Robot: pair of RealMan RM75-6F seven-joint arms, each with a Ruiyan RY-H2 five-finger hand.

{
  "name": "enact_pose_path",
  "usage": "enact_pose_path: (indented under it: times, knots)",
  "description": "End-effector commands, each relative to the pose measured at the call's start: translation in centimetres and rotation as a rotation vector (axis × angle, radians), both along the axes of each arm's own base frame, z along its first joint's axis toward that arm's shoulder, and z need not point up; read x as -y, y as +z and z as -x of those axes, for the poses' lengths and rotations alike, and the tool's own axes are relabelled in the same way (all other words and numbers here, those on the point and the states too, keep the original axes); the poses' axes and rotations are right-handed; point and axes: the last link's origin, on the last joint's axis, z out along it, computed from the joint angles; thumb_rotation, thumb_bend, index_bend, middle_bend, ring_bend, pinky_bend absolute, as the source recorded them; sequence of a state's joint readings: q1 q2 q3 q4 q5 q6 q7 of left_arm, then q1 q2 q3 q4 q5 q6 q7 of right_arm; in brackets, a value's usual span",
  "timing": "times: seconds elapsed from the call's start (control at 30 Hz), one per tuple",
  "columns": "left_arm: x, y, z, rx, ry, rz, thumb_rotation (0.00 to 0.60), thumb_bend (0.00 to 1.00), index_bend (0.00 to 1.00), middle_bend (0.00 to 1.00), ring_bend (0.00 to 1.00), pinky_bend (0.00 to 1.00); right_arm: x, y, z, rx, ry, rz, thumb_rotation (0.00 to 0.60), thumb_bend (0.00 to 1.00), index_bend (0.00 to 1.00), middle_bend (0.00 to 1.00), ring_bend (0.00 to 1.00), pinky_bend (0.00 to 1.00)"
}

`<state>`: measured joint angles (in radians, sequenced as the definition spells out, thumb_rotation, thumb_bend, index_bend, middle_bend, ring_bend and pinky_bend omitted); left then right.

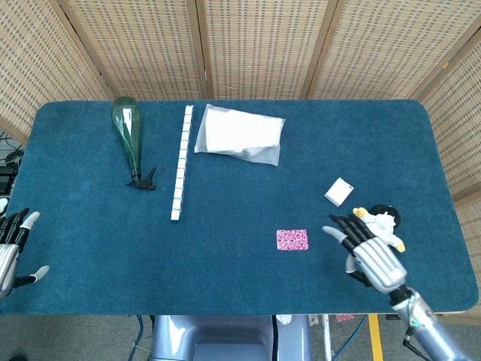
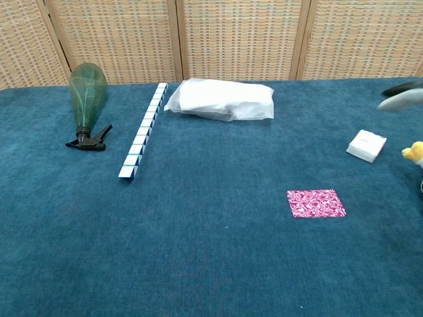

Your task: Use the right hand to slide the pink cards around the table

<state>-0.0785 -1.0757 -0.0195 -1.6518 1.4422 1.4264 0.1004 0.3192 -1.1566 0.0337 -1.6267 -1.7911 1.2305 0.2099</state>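
Observation:
The pink cards lie flat as one small patterned stack on the blue table, right of centre; the chest view shows them too. My right hand hovers open just right of the cards, fingers spread and pointing towards the far-left, holding nothing. It partly covers the plush toy. In the chest view only blurred fingertips of it show at the right edge. My left hand hovers open at the table's near-left edge, far from the cards.
A plush penguin lies right behind my right hand, and a small white box sits beyond it. A white plastic bag, a row of white-blue blocks and a green spray bottle occupy the far left half.

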Motion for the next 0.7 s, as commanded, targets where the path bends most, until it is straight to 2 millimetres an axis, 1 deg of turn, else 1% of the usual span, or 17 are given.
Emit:
enact_pose_path:
  times: [0.03,0.13,0.2,0.3,0.5,0.7]
  knots:
    - [0.0,0.0,0.0,-0.005,0.005,0.005,0.6,0.01,0.0,0.0,0.0,0.0,2.3,-2.7,-2.2,-0.037,0.006,-0.089,0.6,1.0,0.12,0.05,0.0,0.0]
    - [-0.1,0.0,0.0,-0.009,0.011,0.009,0.6,0.01,0.0,0.0,0.0,0.0,3.2,-4.5,-2.7,-0.068,-0.024,-0.136,0.6,1.0,0.12,0.05,0.0,0.0]
    - [-0.1,0.0,0.0,-0.007,0.015,0.011,0.6,0.01,0.0,0.0,0.0,0.0,3.8,-6.6,-2.8,-0.117,-0.037,-0.186,0.6,1.0,0.12,0.05,0.0,0.0]
    - [-0.2,0.0,0.0,-0.008,0.017,0.016,0.6,0.01,0.0,0.0,0.0,0.0,4.1,-8.1,-2.6,-0.158,-0.054,-0.203,0.6,1.0,0.12,0.05,0.0,0.0]
    - [-0.2,0.0,0.0,-0.012,0.022,0.021,0.6,0.01,0.0,0.0,0.0,0.0,4.3,-10.1,-1.7,-0.201,-0.096,-0.222,0.6,1.0,0.13,0.06,0.0,0.0]
    - [-0.2,0.0,0.0,-0.015,0.025,0.019,0.6,0.01,0.0,0.0,0.0,0.0,4.3,-10.6,-1.2,-0.211,-0.116,-0.23,0.6,1.0,0.13,0.06,0.0,0.0]
